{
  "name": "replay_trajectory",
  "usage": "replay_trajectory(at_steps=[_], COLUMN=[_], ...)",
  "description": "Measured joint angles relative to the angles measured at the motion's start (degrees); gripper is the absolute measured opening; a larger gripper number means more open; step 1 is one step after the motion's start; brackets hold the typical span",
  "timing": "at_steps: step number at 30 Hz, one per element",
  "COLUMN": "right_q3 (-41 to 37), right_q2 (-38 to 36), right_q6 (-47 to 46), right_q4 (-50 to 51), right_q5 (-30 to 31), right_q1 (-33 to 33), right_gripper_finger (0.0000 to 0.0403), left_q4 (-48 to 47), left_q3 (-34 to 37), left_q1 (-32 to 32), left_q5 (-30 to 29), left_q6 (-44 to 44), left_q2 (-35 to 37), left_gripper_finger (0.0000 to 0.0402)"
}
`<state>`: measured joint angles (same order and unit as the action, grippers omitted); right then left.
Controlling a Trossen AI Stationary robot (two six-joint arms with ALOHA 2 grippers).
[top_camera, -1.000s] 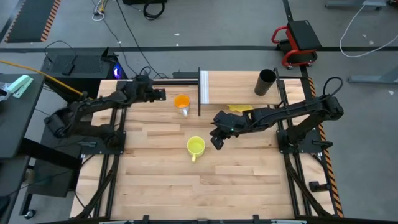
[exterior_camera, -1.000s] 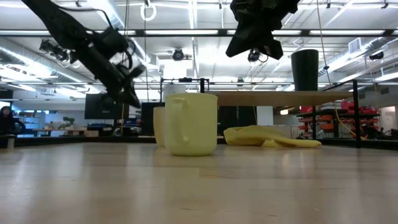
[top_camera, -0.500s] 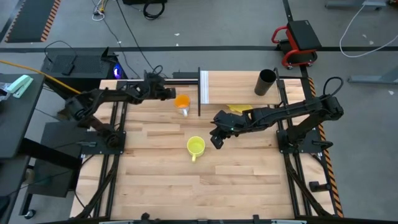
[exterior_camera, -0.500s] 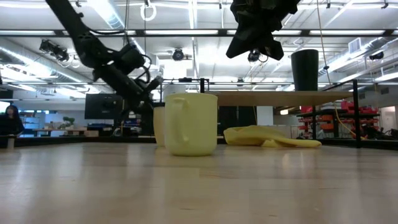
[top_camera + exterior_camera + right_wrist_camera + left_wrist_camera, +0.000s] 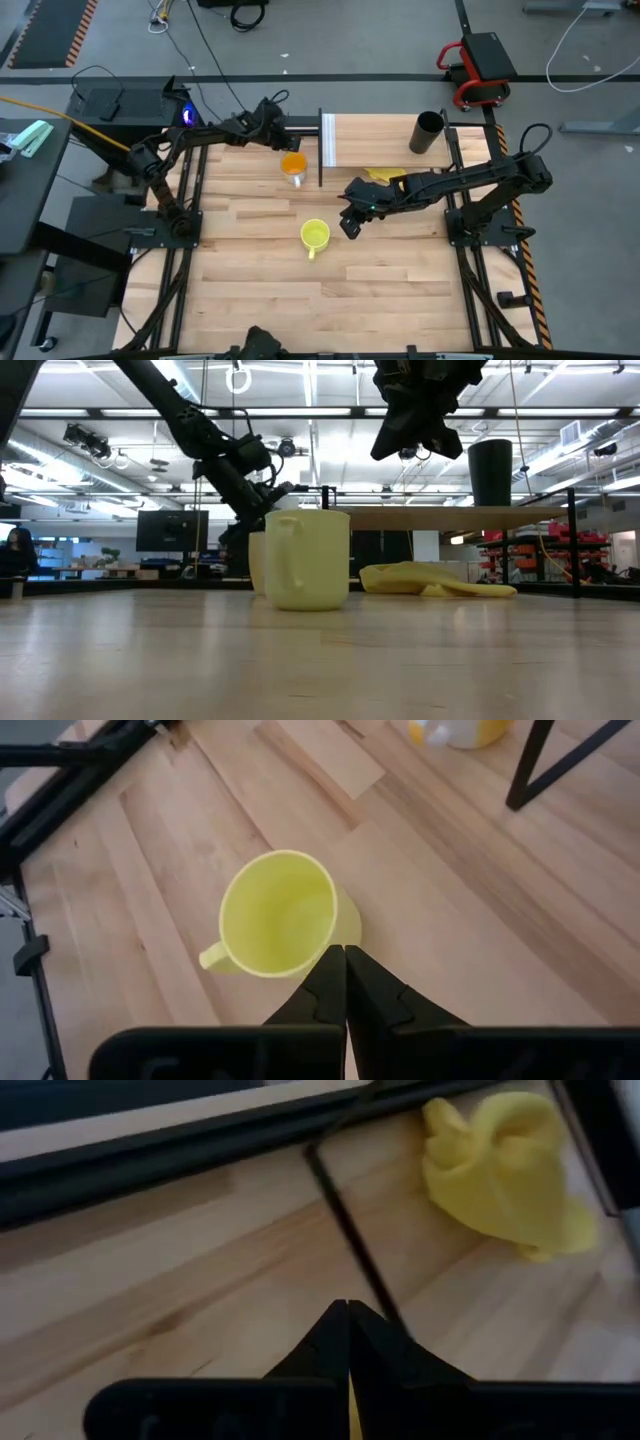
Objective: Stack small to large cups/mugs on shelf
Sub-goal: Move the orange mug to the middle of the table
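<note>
Both grippers pressed together and empty; cups not yet stacked on shelf (image 5: pixel 375 130).

High view, left to right: left gripper (image 5: pixel 283 128), fingers together, hovers just at 11 o'clock of orange cup (image 5: pixel 292 166). Yellow mug (image 5: pixel 315 236) stands upright, handle toward 6 o'clock, at 8 o'clock of the nearer right gripper (image 5: pixel 347 228), fingers together. Black cup (image 5: pixel 428 132) stands on shelf's right end.

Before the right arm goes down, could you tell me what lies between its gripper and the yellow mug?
Nothing: in the high view, only bare tabletop separates the right gripper from the yellow mug.
</note>
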<state>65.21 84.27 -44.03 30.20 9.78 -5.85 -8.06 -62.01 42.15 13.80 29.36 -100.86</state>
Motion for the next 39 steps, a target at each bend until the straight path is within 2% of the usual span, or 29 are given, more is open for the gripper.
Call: replay_trajectory(at_steps=[4, 10, 20, 28, 39], right_q3=[0.00, 0.00, 0.00, 0.00, -0.02], right_q2=[0.00, 0.00, 0.00, 0.00, 0.00], right_q6=[0.25, 0.70, 0.70, 0.68, 0.03], right_q4=[0.65, 0.68, 0.65, 0.63, 0.59], right_q5=[-0.02, -0.02, -1.07, -1.94, -2.16], right_q1=[0.03, 0.11, 0.09, 0.11, 0.11], right_gripper_finger=[0.0005, 0.0005, 0.0005, 0.0005, 0.0005], left_q4=[-1.30, -5.14, -7.12, -9.04, -11.03], left_q3=[-1.08, -1.08, -1.08, -1.05, -1.05], left_q1=[-0.04, 0.83, 3.70, 5.15, 5.07], left_q5=[2.39, 2.76, 17.34, 16.41, 15.38], left_q6=[-0.51, -3.05, -3.82, -2.99, -4.41], left_q2=[-0.02, -0.02, -0.02, -0.02, -0.02], left_gripper_finger=[0.0012, 0.0024, 0.0011, 0.0030, 0.0014])
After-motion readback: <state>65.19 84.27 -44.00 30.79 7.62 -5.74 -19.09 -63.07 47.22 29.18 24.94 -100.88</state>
